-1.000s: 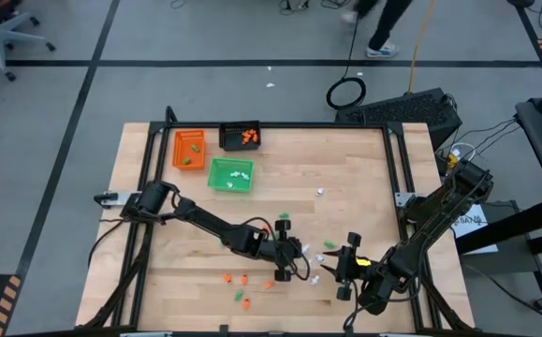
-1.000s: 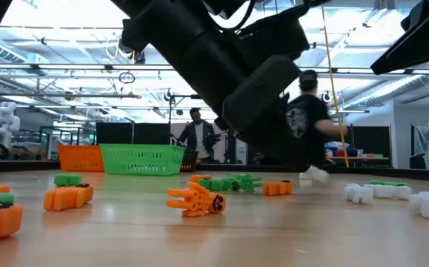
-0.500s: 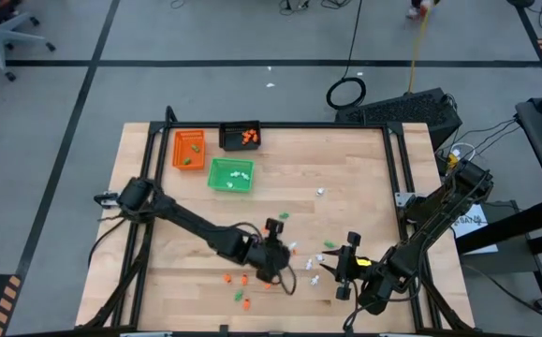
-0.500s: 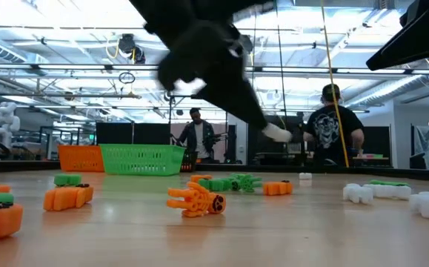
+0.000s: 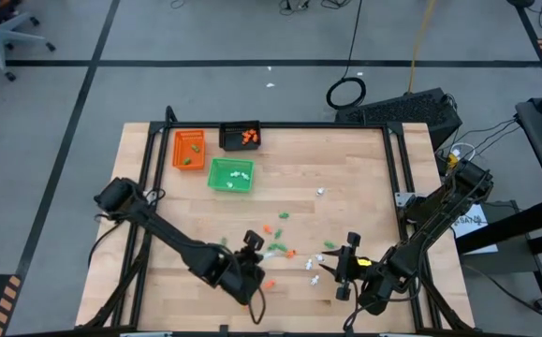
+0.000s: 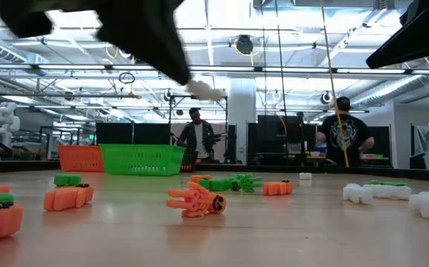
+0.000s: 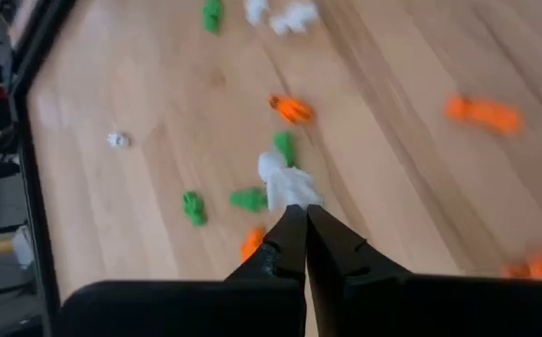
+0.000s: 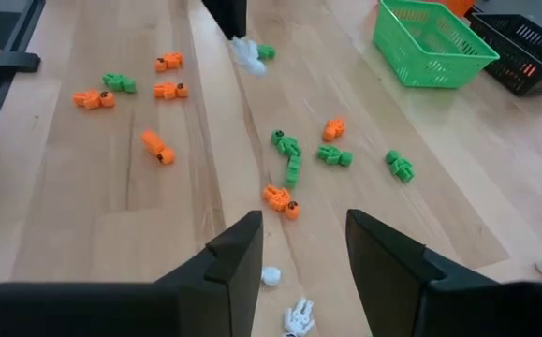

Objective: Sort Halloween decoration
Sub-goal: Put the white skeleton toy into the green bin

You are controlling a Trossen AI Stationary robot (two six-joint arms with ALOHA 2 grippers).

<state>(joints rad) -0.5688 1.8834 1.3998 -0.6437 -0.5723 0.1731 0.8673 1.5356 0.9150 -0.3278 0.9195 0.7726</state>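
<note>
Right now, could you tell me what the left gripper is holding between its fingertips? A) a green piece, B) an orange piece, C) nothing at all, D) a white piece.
D: in the left wrist view the left gripper is pinched shut on a small white piece, lifted above the wooden table, and the low view shows the same white piece hanging at the dark fingertips.

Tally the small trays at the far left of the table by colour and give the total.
orange tray: 1
black tray: 1
green tray: 1
Total: 3
</note>
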